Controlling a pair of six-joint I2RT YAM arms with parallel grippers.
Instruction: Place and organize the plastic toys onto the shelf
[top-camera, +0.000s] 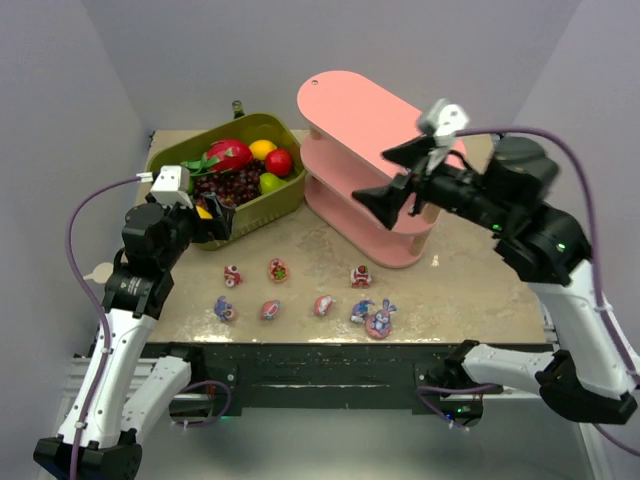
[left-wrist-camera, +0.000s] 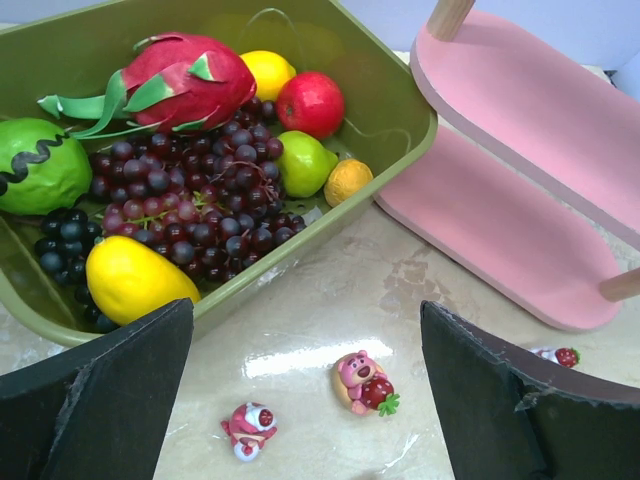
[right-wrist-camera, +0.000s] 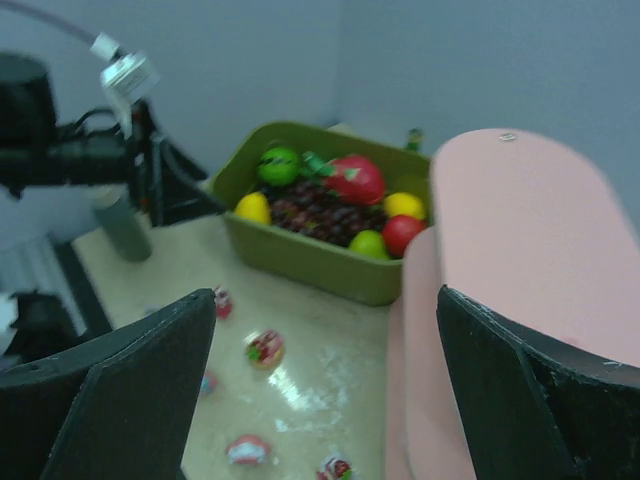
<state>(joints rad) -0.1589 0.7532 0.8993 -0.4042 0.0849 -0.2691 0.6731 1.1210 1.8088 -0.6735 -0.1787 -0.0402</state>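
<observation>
The left jaws stood spread wide with nothing between them, their dark fingers (left-wrist-camera: 100, 400) hanging over the table (top-camera: 470, 280) just off the near wall of the olive-green basket (top-camera: 262, 205). In the left wrist view, two small figures lay on the table in the gap between those fingers, apart from both. One was a red-and-white figure (left-wrist-camera: 249, 430), and toward 2 o'clock from it was a pink bear with a strawberry (left-wrist-camera: 364, 381).

The right jaws were also spread and empty. They were held in the air and aimed toward 9 o'clock, in front of the middle board of the pink shelf (top-camera: 360, 110).

Seen from above, the shelf stood upright at about 1 o'clock on the table, with the basket beside it at 11 o'clock. The basket held dark grapes (top-camera: 230, 185), a dragon fruit (top-camera: 229, 153) and other fruit.

The plastic toys (top-camera: 278, 269) lay toward 6 o'clock on the table, one of them close to the shelf. Eight showed, in two loose rows: three in the far row and five in the near one. The blue-pink bunny (top-camera: 381, 320) sat at the 3 o'clock end of the near row, just beside its neighbour. Whether the two touched could not be told.
</observation>
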